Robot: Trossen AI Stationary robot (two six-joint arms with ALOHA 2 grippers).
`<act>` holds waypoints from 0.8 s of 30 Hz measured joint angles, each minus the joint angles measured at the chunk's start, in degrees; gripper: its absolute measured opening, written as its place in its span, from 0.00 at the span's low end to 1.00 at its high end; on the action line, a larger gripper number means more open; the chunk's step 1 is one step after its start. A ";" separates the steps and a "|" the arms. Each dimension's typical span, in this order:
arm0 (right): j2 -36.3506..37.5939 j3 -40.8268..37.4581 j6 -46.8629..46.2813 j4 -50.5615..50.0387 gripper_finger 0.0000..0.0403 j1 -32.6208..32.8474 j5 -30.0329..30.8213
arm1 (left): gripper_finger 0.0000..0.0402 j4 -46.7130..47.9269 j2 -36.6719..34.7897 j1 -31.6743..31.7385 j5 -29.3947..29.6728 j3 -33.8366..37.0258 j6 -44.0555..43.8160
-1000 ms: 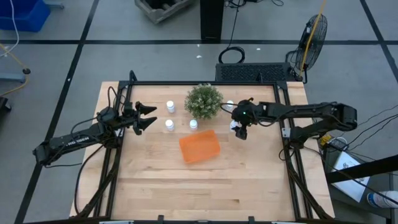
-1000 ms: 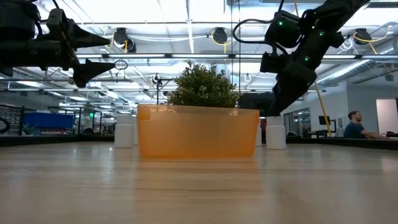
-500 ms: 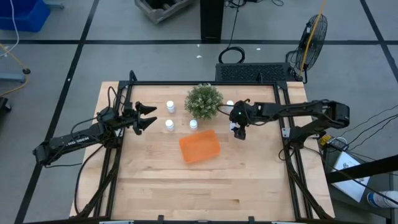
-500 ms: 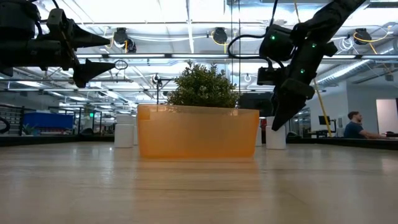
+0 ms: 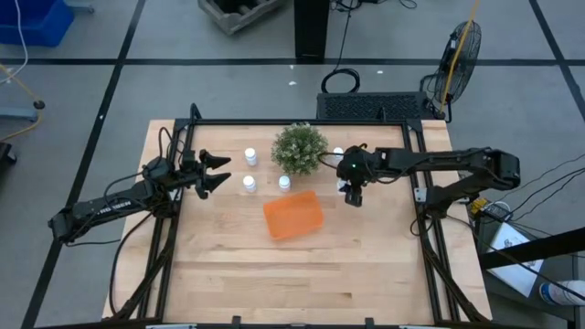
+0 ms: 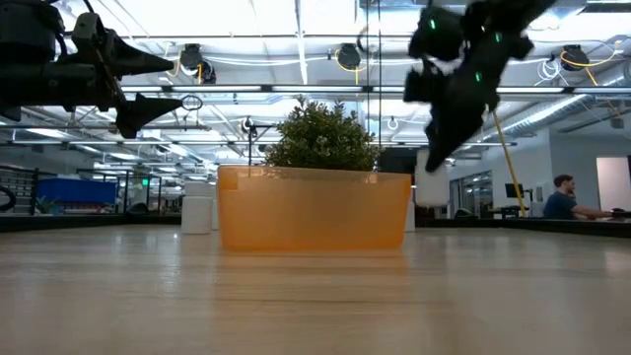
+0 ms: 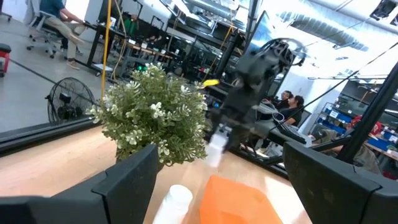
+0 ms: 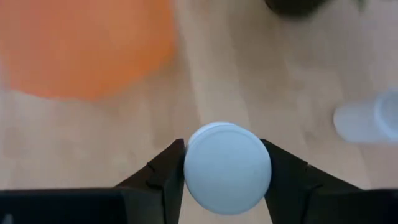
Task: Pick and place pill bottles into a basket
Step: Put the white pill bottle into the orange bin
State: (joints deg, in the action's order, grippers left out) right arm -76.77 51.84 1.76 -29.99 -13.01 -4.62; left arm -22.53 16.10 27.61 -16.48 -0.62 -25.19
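Note:
My right gripper [image 5: 353,196] hangs right of the orange basket [image 5: 294,215], shut on a white pill bottle [image 8: 228,167]. In the low view that bottle [image 6: 431,182] is off the table. Three more bottles stand upright on the wood: two [image 5: 250,155] [image 5: 249,184] left of the plant, one [image 5: 284,183] at the basket's far edge. Another bottle [image 5: 338,154] stands right of the green plant [image 5: 299,148]. My left gripper [image 5: 224,171] waits open in the air at the table's left, left of those bottles. My right gripper pinches the bottle between its two fingers, one finger [image 8: 169,171] on each side of the bottle's round wall just below the cap [image 8: 228,163]. The fingers point down from above. The bottle stays upright, cap up, lifted clear of the table.
The bushy plant stands at the far middle, just beyond the basket. A black frame [image 5: 420,196] runs along the table's left, far and right edges. Bare wood [image 5: 292,274] lies on the near side of the basket. A person [image 6: 564,197] sits far off in the room.
My right gripper has come down over the bottle that stood right of the basket, taken hold of it and risen. The bottle, on the table before, now hangs clear of the wood.

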 joint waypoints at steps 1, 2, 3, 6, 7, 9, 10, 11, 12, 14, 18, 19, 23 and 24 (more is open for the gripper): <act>-0.05 2.30 0.00 -2.06 0.39 1.13 0.01 | 0.87 0.16 0.00 -0.01 0.01 0.00 0.41; -0.21 4.61 -0.12 -3.77 0.39 2.30 -0.04 | 0.87 0.36 0.02 -0.01 0.05 0.00 0.92; -0.68 7.00 -0.39 -4.32 0.39 3.52 -0.03 | 0.87 0.36 0.02 -0.01 0.14 0.00 1.35; -2.49 12.92 -1.52 -4.65 0.39 6.93 -0.03 | 0.87 0.34 0.02 0.00 0.47 0.01 2.26; -3.03 14.29 -1.51 -4.99 0.39 7.83 -0.03 | 0.87 0.34 0.02 0.01 0.50 0.00 2.42; -4.77 16.73 -1.53 -4.92 0.39 9.33 0.21 | 0.87 0.33 0.02 -0.01 0.99 0.00 2.43; -5.69 18.01 -1.53 -4.71 0.39 9.85 0.34 | 0.87 0.32 0.02 -0.01 1.19 0.00 2.44; -6.74 19.38 -1.53 -5.04 0.39 10.25 0.56 | 0.87 0.34 0.02 0.01 1.35 0.00 2.40; -7.90 20.78 -1.53 -5.62 0.39 10.55 0.68 | 0.87 0.29 0.02 0.01 1.43 0.02 2.36; -10.63 23.84 -1.27 -6.56 0.39 11.20 0.19 | 0.87 0.14 0.02 -0.01 1.46 0.00 2.32; -16.04 30.30 1.15 -9.13 0.39 12.72 -0.04 | 0.87 0.06 0.01 -0.01 1.47 0.00 2.23; -17.30 31.85 1.90 -9.84 0.39 13.07 -0.14 | 0.87 0.06 0.02 -0.01 1.47 0.01 2.23; -21.72 36.56 4.44 -10.70 0.39 14.25 -0.15 | 0.87 0.03 0.00 0.01 1.45 0.00 2.45; -22.62 37.68 4.89 -10.75 0.39 14.55 -0.12 | 0.87 0.06 0.00 0.01 1.47 0.00 2.44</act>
State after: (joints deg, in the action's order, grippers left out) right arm -99.39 89.52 6.65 -40.75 1.54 -4.74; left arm -22.48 16.10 27.62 -15.00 -0.62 -22.75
